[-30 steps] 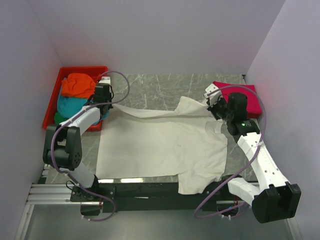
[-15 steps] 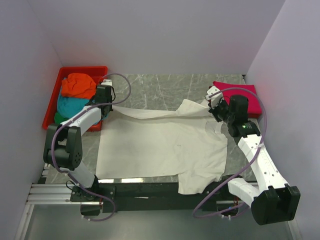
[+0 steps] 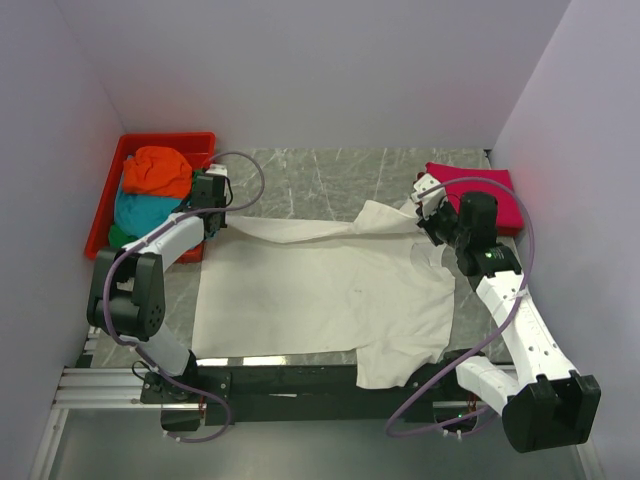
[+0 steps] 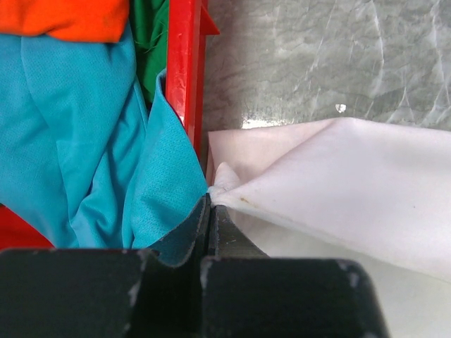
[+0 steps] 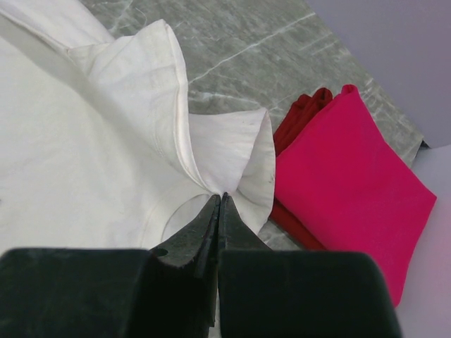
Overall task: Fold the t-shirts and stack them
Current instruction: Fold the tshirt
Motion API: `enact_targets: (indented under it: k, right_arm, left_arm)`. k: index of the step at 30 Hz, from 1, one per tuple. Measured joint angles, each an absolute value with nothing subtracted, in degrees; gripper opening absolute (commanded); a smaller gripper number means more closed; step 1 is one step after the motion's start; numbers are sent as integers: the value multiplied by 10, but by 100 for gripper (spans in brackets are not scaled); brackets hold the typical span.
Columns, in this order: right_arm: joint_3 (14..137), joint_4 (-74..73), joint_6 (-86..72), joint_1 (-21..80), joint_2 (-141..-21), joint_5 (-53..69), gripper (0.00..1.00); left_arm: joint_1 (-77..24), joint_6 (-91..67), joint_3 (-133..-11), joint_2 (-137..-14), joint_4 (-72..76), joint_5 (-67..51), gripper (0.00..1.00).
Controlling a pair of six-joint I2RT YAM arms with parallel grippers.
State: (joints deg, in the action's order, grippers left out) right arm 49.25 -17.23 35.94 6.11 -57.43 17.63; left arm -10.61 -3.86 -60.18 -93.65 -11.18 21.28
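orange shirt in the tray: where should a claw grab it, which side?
I'd pinch the raised crumple atop the orange shirt, straight from above: it sits bunched on the teal shirt, and the red tray walls block side approaches.

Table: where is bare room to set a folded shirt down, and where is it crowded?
Free: the table strip along the back wall, between the tray and the pink shirt, beyond the white shirt. Crowded: the middle and front under the white shirt, and the tray, filled by the orange shirt and teal shirt.
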Motion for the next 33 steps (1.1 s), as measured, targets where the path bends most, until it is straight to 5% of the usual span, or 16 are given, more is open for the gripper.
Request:
enact_targets:
  k: [11, 15, 18, 26, 33]
  right_arm:
    - [484, -172, 361, 54, -572, 174, 0]
    - [484, -172, 361, 52, -572, 174, 0]
    - [483, -172, 363, 52, -572, 175, 0]
    - [482, -176, 383, 50, -575, 186, 0]
    - [475, -197, 421, 49, -575, 217, 0]
  left_arm:
    - [-107, -35, -587, -932, -123, 206, 4]
    - [-108, -23, -580, -913, -136, 184, 49]
    - [-110, -25, -563, -857, -150, 155, 67]
    - [-111, -27, -558, -668, -148, 86, 69]
    - [-112, -39, -549, -618, -150, 71, 69]
